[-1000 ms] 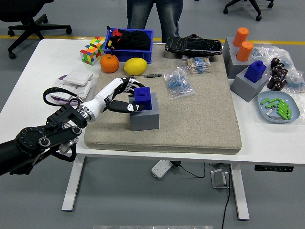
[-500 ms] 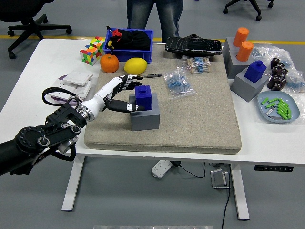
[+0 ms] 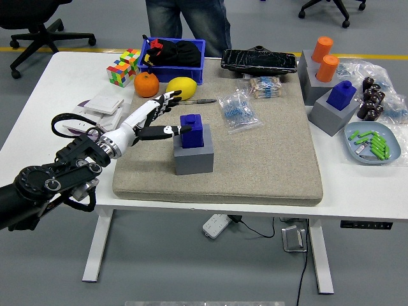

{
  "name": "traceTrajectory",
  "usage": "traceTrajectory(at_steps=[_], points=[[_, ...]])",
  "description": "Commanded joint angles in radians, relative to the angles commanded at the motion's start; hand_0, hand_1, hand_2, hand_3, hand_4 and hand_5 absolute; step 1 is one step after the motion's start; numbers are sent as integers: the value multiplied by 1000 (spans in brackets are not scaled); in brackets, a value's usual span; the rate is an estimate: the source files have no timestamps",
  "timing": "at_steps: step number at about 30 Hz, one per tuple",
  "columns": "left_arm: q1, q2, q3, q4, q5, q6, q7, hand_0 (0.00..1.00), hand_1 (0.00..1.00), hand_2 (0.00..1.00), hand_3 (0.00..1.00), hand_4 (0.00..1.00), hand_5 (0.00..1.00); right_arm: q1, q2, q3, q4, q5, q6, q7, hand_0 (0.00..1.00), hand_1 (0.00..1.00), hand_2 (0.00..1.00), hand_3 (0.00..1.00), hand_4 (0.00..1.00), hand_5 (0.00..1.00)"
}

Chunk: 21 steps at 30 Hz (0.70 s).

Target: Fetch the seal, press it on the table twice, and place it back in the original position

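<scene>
Seal seated in holder, centre-left.
Left hand (image 3: 155, 116) fingers spread, empty, thumb beside blue seal (image 3: 190, 128) on grey block (image 3: 193, 156); likely released.

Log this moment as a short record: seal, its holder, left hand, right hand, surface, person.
seal: blue seal, upright in its holder
holder: grey block on the mat, left of centre
left hand: left hand, fingers spread, just left of the seal, thumb tip close to it, gripping nothing
right hand: not in view
surface: beige mat on the white table
person: person standing at the far side, only the legs visible
</scene>
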Motion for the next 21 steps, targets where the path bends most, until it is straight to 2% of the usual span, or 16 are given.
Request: traceTrajectory(at_steps=[7,11,12,17,18,21], points=[[2,50,12,52,4,12,-3,998,998,998,998,998,497,-3,-1,7,0,-3,-1,1,734,684,652,617,717,514],[1,78,41,113,-2,6,18,998,998,998,998,998,497,-3,0,13,0,-5,0,1,734,684,652,617,717,514],[1,85,49,135,-7,5,24,989,998,998,998,998,465,-3,1,14,0,-5,0,2,733,684,652,617,717,514],[3,100,61,225,-15,20,71,989,998,998,998,998,465,-3,2,19,0,-7,-1,3,733,684,652,617,717,514],[3,102,66,246,-22,18,83,962,998,998,998,998,336,-3,2,20,0,-8,-1,3,735,684,652,618,717,512],[5,107,103,322,-74,14,100,962,998,998,998,998,336,-2,2,23,1,-9,-2,4,735,684,652,618,717,512]])
